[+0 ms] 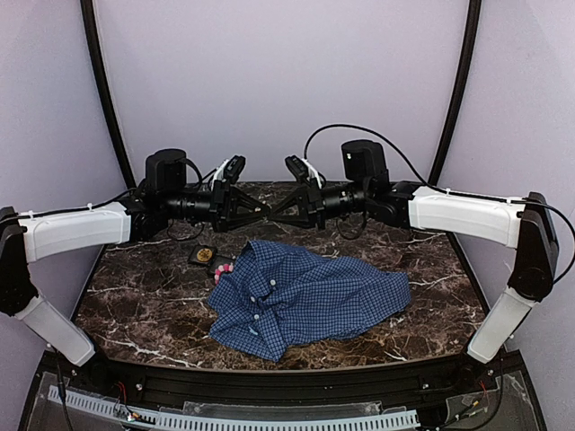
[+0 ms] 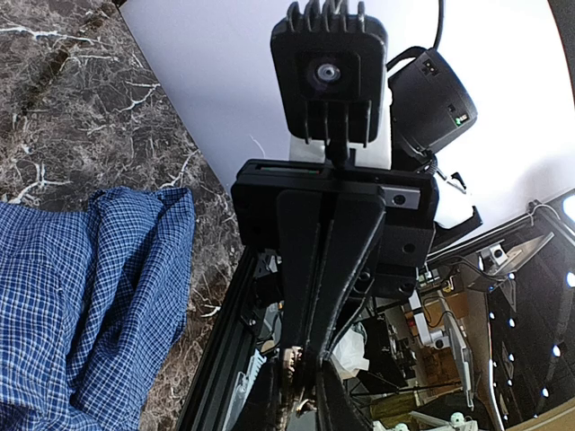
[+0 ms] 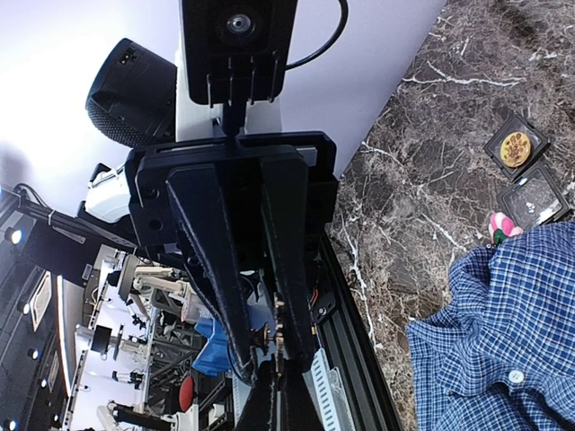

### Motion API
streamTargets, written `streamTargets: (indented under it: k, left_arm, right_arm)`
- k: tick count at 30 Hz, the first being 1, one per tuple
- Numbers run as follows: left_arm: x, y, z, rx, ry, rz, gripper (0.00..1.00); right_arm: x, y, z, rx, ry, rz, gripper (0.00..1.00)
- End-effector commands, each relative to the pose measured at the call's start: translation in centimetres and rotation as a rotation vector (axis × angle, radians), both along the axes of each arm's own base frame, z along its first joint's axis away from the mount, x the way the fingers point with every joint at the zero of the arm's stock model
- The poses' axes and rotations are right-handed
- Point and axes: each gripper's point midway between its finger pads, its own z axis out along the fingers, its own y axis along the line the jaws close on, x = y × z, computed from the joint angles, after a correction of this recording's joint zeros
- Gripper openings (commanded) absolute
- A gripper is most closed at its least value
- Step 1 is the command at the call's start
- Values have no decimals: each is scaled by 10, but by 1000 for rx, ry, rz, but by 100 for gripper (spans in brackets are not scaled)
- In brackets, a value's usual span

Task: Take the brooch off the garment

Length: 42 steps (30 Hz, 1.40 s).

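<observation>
1 shirt (image 1: 310, 296), 1 tray (image 1: 203, 256), 1 gold disc (image 3: 515, 148), 1 pink item (image 3: 497, 224), 2 hands: L hand (image 1: 267, 208), R hand (image 1: 273, 215)

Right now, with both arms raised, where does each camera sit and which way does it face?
Top external: above and behind the bases, looking down at the marble table, shirt and black tray; both arms show, left gripper and right gripper tips facing.
Left wrist: on the left arm, facing sideways at the right gripper and the right arm's camera; own fingertips at bottom edge.
Right wrist: mirrored, facing the left arm's camera; own fingertips at bottom edge.
Shared: all three show the shirt; top and right wrist, the tray.
</observation>
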Motion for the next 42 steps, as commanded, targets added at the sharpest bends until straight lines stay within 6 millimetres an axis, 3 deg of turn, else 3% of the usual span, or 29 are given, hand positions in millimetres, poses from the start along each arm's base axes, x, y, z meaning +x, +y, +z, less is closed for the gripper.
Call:
streamTargets:
  k: [1,5,8,18,20,21,22,23,24,27,34,38,42]
  left_arm:
    - [0,1,20,-50,-35,13,1]
    - [9,10,22,-68,-21,61,1]
    - [13,14,21,-64,-16,78,1]
    - [16,28,9,3,-43,124,1]
    - [21,36,0,60,-65,167,1]
    - [26,44,-17,140,-28,220,1]
    - [23,55,-37,240,-12,239,1]
    - [34,66,-43,310,-40,312,1]
    - [29,79,-62,420,-46,319,1]
    - [39,120,-93,690,-100,444,1]
    - [43,181,-149,1156,-142,449,1]
    - [53,188,-161,1276,-166,427,1]
    - [63,182,-170,1328,-201,397,1]
  right_arm:
    - [5,1,1,5,-20,-17,3]
    - [3,-4,3,0,-37,-32,26]
    - [2,-10,4,0,-47,-42,36]
    - [4,-23,15,-2,-96,-102,43]
    - [9,-27,17,-25,-120,-149,43]
    - [14,-30,17,-42,-136,-183,44]
    - [17,-34,16,-70,-147,-217,44]
    - [21,-38,16,-89,-164,-247,44]
    - [24,-43,17,-108,-180,-281,44]
    - [32,-57,20,-152,-223,-364,45]
    - [41,-75,20,-223,-267,-461,45]
    - [42,-79,18,-241,-269,-479,45]
    - [43,-80,17,-246,-268,-492,45]
